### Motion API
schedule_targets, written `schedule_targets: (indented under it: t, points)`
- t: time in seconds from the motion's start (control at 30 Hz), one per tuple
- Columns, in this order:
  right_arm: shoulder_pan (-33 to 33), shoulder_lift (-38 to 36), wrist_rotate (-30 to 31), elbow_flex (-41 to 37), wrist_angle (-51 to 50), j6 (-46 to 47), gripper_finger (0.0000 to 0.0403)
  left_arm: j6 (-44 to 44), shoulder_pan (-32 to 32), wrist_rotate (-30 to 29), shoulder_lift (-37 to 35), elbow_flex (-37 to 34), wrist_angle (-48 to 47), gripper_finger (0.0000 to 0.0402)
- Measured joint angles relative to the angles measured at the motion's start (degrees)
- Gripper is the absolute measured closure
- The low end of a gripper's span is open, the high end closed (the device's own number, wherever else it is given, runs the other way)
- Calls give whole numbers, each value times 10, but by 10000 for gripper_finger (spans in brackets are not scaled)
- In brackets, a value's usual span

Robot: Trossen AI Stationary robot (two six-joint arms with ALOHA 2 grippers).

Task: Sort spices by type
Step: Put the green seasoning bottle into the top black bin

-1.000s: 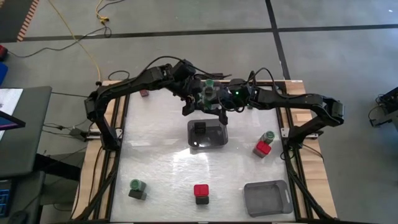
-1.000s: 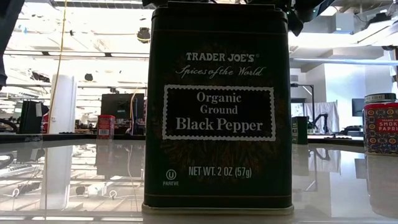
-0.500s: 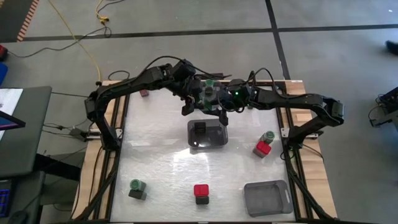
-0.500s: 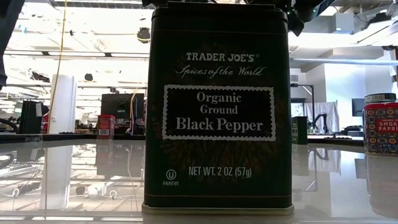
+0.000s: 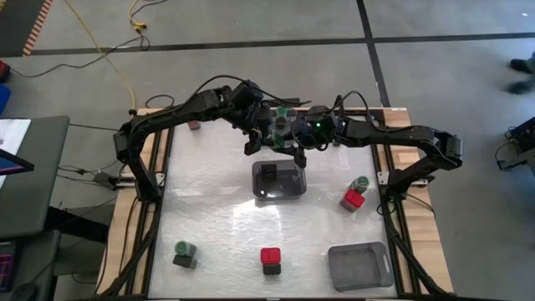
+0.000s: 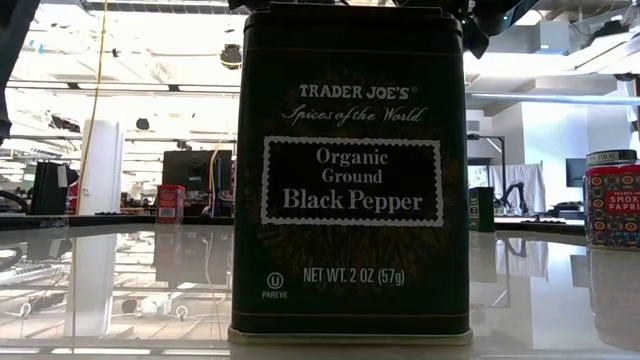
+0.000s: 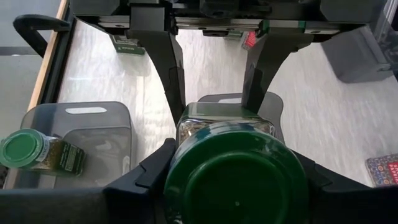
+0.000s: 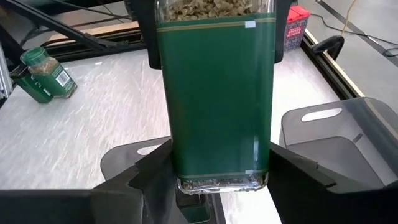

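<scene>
Green-capped jar (image 7: 235, 177) pinched by both the left gripper (image 7: 211, 96) and right gripper (image 8: 214, 177) (over the bin (image 5: 279, 181)).

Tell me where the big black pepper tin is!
The tall black rectangular pepper tin fills the middle of the low view, right up close. A red-labelled paprika jar stands farther back at the right edge.

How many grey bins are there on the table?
3: the centre bin, the front-right bin, and the rear bin beneath the arms, holding a green-capped jar. Others may be hidden.
</scene>
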Motion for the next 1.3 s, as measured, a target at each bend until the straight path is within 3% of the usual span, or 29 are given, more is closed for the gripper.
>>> schedule_targets:
  t: [0.3, 0.53, 0.83, 1.07, 1.3]
  points:
    - [-4, -6, 3, 0, -28, 7, 100, 1, 0, -25, 0, 0, 0, 211]
    - [-40, -57, 4, 0, -105, 14, 57, -8, 14, -79, 0, 3, -5, 211]
    - [-68, -99, 3, 0, -164, 118, 55, 3, 86, -92, 15, 4, 8, 211]
    - [-67, -99, 3, 0, -166, 123, 55, 32, 155, -69, 34, 13, -1, 211]
    - [-67, -99, 3, 0, -164, 130, 55, 102, 161, -46, 103, 43, -22, 211]
